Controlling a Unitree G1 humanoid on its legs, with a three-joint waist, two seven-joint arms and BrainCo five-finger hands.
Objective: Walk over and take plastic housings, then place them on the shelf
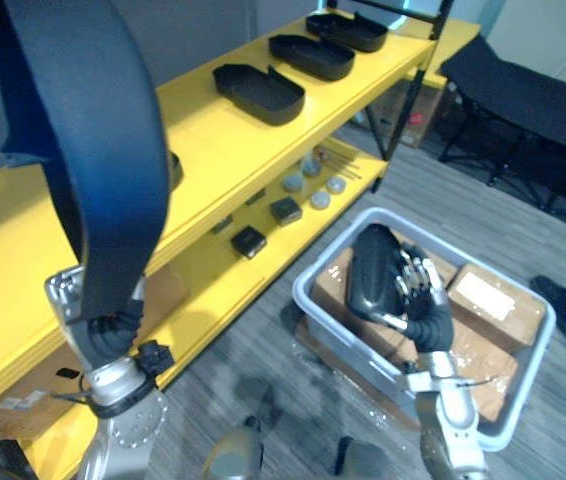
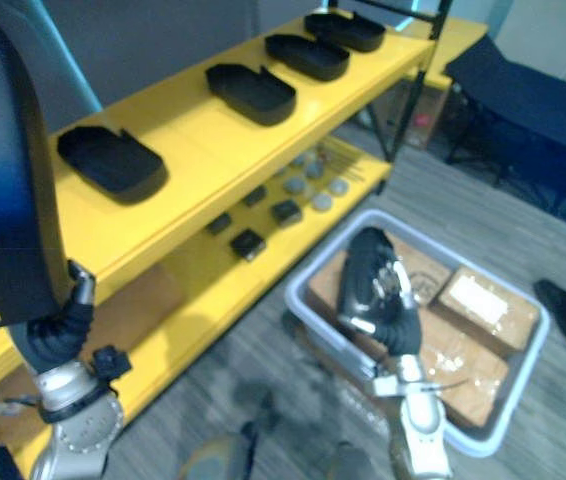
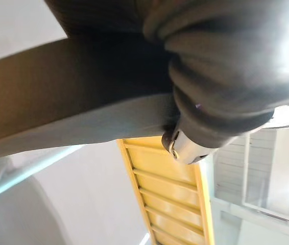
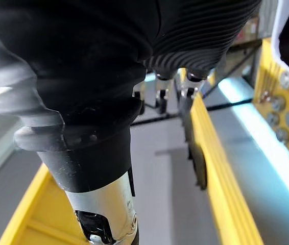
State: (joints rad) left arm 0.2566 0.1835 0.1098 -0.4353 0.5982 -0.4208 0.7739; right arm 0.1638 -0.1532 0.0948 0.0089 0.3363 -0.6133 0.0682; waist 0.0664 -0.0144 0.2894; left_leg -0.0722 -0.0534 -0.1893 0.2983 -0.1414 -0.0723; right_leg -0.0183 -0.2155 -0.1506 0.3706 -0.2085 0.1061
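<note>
Black housing (image 1: 368, 268) beside your open right hand (image 1: 421, 292) over bin (image 1: 528, 385) | your left hand (image 1: 111, 330) closed on raised housing (image 1: 93, 130) | yellow shelf (image 1: 203, 140) alongside

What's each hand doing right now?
Left hand: closed on a raised housing.
Right hand: open beside a second housing.

The housings (image 1: 259, 92) on the smooth, yellow-painted shelf (image 1: 203, 145) are matt black plastic; the near housing (image 1: 368, 270) shines slightly. Pale plastic crate (image 1: 343, 345), brown cardboard boxes (image 1: 513, 322), wood-grain floor (image 1: 263, 355).
</note>
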